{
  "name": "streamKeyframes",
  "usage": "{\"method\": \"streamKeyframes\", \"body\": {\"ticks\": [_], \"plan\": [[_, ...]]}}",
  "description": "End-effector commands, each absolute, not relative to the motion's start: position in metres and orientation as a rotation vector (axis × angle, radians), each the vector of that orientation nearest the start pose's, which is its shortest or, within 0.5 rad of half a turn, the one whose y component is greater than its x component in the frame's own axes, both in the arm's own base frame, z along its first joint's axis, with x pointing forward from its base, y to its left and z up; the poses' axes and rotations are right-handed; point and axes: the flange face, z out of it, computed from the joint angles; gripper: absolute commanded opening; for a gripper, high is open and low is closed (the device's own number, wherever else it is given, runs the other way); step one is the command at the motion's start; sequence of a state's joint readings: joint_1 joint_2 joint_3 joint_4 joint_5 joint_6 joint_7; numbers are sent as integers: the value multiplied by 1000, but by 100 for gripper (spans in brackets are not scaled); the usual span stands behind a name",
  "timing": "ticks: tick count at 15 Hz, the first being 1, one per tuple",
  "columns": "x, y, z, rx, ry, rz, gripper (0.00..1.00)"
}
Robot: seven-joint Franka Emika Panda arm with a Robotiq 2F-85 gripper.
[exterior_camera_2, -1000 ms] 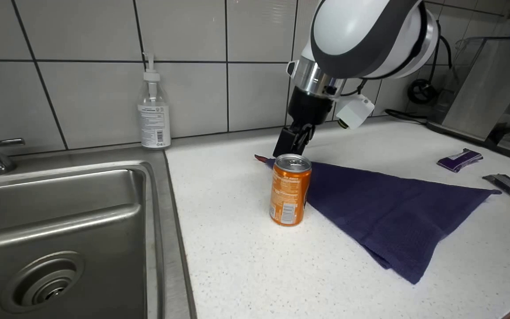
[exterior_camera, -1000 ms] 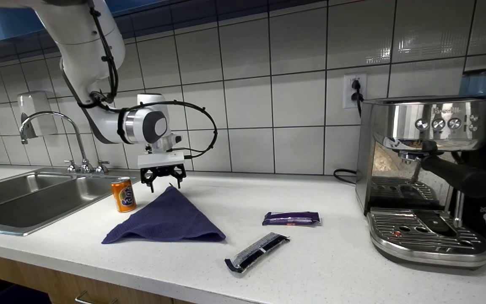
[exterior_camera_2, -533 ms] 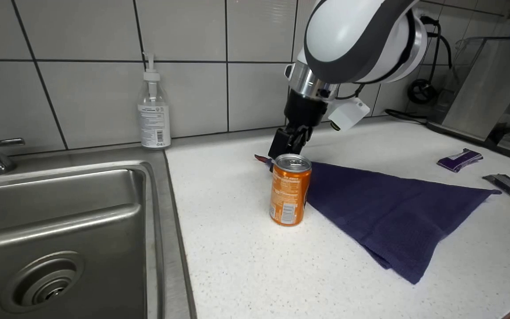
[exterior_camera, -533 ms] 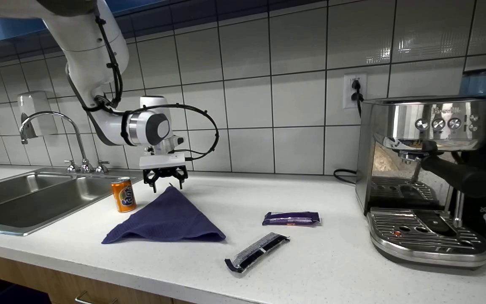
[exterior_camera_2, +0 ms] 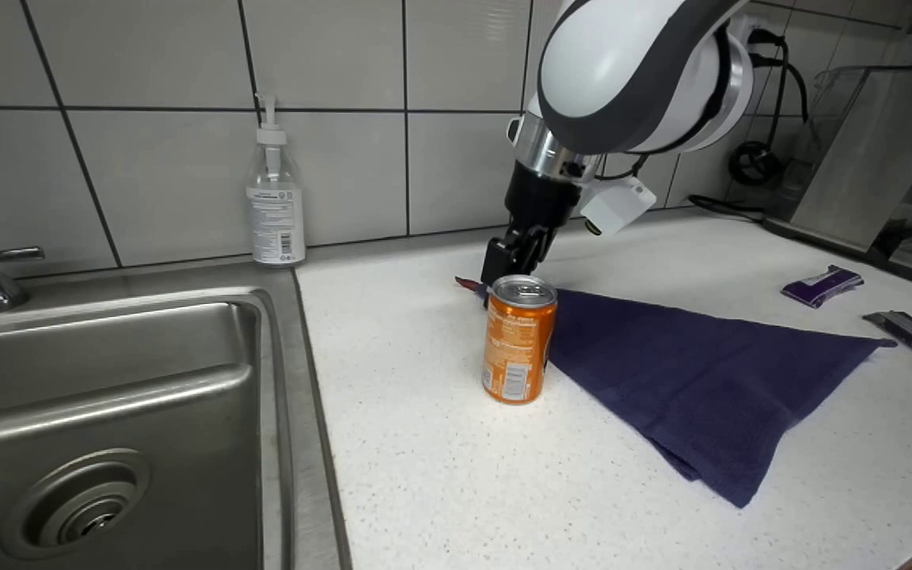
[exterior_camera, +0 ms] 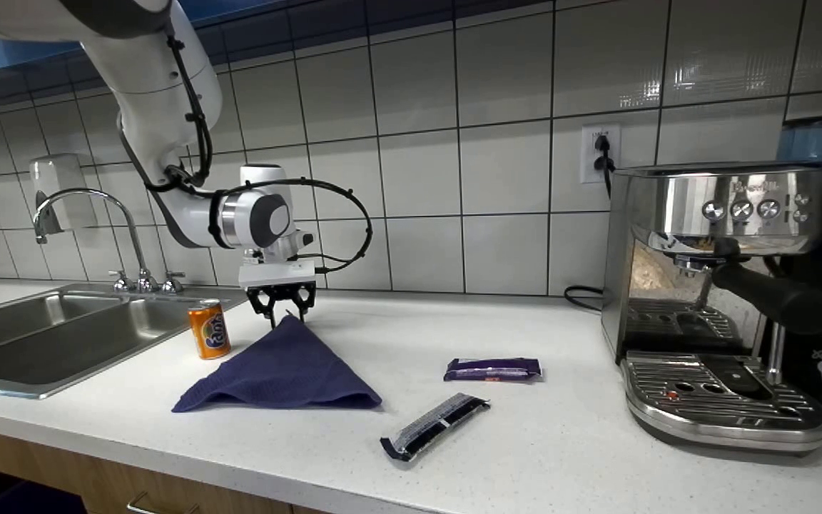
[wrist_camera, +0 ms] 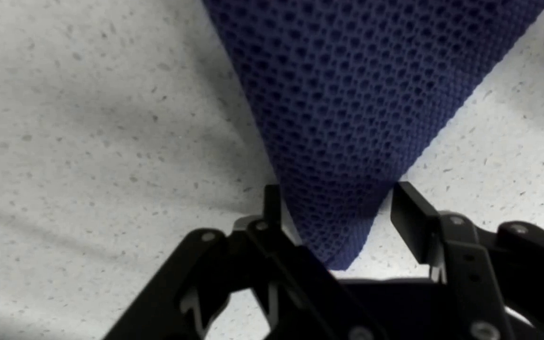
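My gripper (wrist_camera: 335,205) has its jaws standing moderately wide, and the narrow corner of the blue cloth (wrist_camera: 343,104) lies between them. In the wrist view both fingers (wrist_camera: 411,222) sit close to the cloth's edges; from here I can't tell whether either one touches the fabric. The rest of the cloth lies on the white counter (exterior_camera: 561,442), and in an exterior view I see it widen toward the near side, with its pointed end on the far side, at my fingertips. A small reddish thing (exterior_camera_2: 467,283) sticks out by that point, showing too little for me to name. Just left of the cloth I have an orange can (exterior_camera: 210,330) standing upright. Left of the can is the metal sink (exterior_camera_2: 274,412), its tap (exterior_camera: 145,282) on the far rim. A pump bottle (exterior_camera_2: 275,226) stands by the tiled wall (exterior_camera_2: 171,174). Right of the cloth, well apart from the jaws, lies a purple packet (exterior_camera: 493,369), and on its near side a black and silver packet (exterior_camera: 436,427) lies at a slant. At the right end I see the coffee machine (exterior_camera: 725,207).
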State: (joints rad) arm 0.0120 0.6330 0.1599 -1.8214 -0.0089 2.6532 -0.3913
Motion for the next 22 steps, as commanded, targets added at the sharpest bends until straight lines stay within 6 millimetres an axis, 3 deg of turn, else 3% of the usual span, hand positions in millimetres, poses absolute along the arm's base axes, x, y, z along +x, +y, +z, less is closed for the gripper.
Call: {"method": "streamKeyframes", "body": {"ticks": [1, 4, 6, 12, 22], "plan": [[668, 107, 216, -2974, -782, -328, 34], [669, 105, 221, -2968, -777, -346, 10], [669, 104, 222, -2965, -776, -353, 0], [665, 99, 229, -2935, -757, -371, 1], [656, 69, 256, -2896, -770, -419, 1]]}}
